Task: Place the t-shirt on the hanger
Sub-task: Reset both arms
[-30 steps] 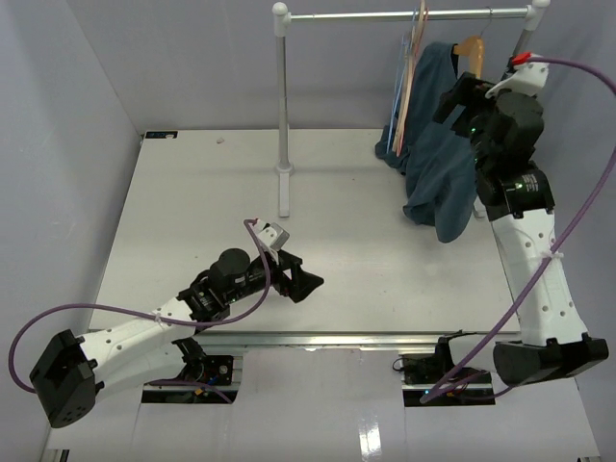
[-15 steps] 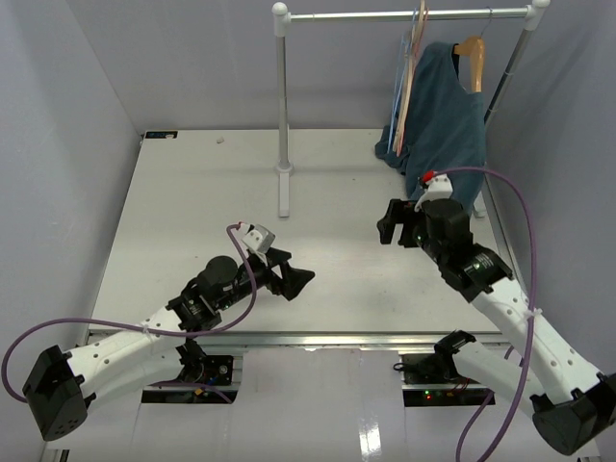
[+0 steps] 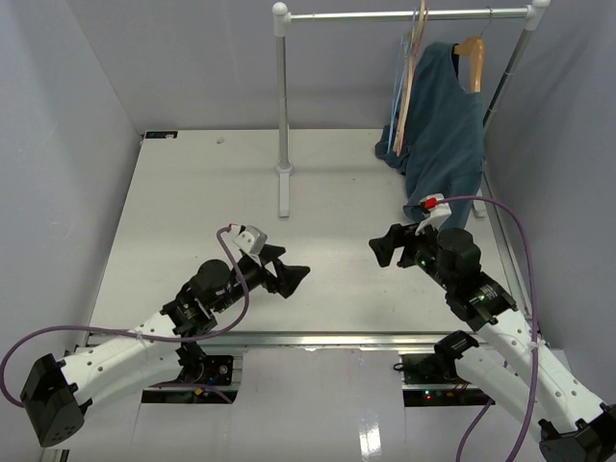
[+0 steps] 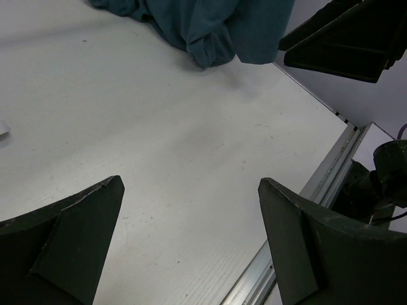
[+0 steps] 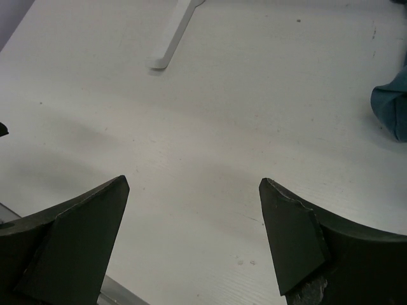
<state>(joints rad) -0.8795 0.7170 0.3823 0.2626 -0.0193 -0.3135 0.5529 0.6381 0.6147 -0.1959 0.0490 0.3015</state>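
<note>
Left pincer (image 3: 292, 269) and right pincer (image 3: 383, 243), both spread wide and empty, hover well above the bench (image 3: 192, 183) near its front edge, tips facing each other. At the far right corner, the teal t-shirt (image 3: 445, 144) drapes from the wooden hanger (image 3: 472, 53) on the rail (image 3: 385, 15), with its lower end bunched on the bench. The task looks nearly finished. Any move should stay clear of the cloth so nothing drags it off the hanger.

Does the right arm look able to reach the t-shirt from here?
Probably yes: the open, empty right gripper sits near the t-shirt, with nothing between them, though it points away and would have to turn.
</note>
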